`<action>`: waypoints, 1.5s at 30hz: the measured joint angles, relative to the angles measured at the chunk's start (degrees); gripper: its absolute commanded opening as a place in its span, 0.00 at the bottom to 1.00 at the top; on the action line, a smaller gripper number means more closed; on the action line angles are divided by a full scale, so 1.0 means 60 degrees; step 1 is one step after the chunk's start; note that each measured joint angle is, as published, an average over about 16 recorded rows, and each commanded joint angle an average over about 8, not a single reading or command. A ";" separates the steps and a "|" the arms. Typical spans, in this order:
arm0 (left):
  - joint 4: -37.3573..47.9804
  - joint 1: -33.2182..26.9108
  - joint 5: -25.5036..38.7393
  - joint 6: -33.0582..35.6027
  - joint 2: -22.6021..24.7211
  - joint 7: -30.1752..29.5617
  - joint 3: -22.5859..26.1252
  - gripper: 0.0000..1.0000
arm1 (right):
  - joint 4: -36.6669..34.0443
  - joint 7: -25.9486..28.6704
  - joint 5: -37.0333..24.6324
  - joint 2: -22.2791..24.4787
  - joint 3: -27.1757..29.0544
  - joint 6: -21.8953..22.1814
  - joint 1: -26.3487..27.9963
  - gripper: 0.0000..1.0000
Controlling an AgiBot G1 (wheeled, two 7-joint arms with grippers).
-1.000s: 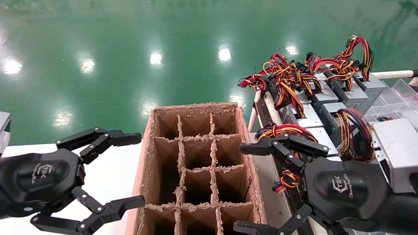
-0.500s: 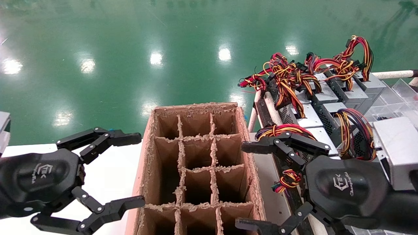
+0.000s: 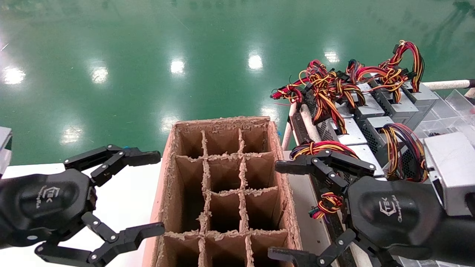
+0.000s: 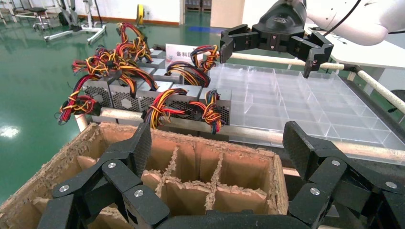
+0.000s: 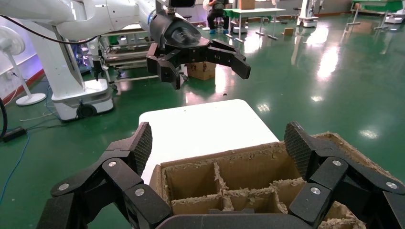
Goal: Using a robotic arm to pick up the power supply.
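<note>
Several silver-grey power supplies point(image 3: 350, 133) with black mesh sides and tied red, yellow and black wire bundles point(image 3: 326, 89) lie in rows on a rack at the right. The left wrist view shows them too, power supplies point(image 4: 191, 98) behind the cardboard box. My right gripper point(image 3: 274, 211) hangs open between the box and the rack, holding nothing. Its upper finger lies just in front of the nearest wire bundle point(image 3: 321, 147). My left gripper point(image 3: 160, 192) is open and empty over the white table, left of the box.
A brown cardboard divider box point(image 3: 222, 121) with open cells stands in the middle between the grippers. A white table point(image 3: 126, 193) lies at the left. A clear plastic compartment tray point(image 3: 445, 118) sits to the right of the power supplies. Green floor lies beyond.
My right gripper has drifted a little to the right, towards the rack. The left gripper and the power supplies have not moved.
</note>
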 measured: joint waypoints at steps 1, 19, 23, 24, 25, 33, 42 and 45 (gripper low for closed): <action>0.0000 0.0000 0.0000 0.0000 0.0000 0.0000 0.0000 1.00 | -0.0001 -0.0001 -0.0001 0.0001 -0.0001 0.0000 0.0001 1.00; 0.0000 0.0000 0.0000 0.0000 0.0000 0.0000 0.0000 1.00 | -0.0013 -0.0009 -0.0007 0.0005 -0.0006 0.0000 0.0010 1.00; 0.0000 0.0000 0.0000 0.0000 0.0000 0.0000 0.0000 1.00 | -0.0014 -0.0010 -0.0007 0.0005 -0.0006 0.0000 0.0011 1.00; 0.0000 0.0000 0.0000 0.0000 0.0000 0.0000 0.0000 1.00 | -0.0014 -0.0010 -0.0007 0.0005 -0.0006 0.0000 0.0011 1.00; 0.0000 0.0000 0.0000 0.0000 0.0000 0.0000 0.0000 1.00 | -0.0014 -0.0010 -0.0007 0.0005 -0.0006 0.0000 0.0012 1.00; 0.0000 0.0000 0.0000 0.0000 0.0000 0.0000 0.0000 1.00 | -0.0014 -0.0010 -0.0007 0.0005 -0.0006 0.0000 0.0012 1.00; 0.0000 0.0000 0.0000 0.0000 0.0000 0.0000 0.0000 1.00 | -0.0014 -0.0010 -0.0007 0.0005 -0.0006 0.0000 0.0012 1.00; 0.0000 0.0000 0.0000 0.0000 0.0000 0.0000 0.0000 1.00 | -0.0014 -0.0010 -0.0007 0.0005 -0.0006 0.0000 0.0012 1.00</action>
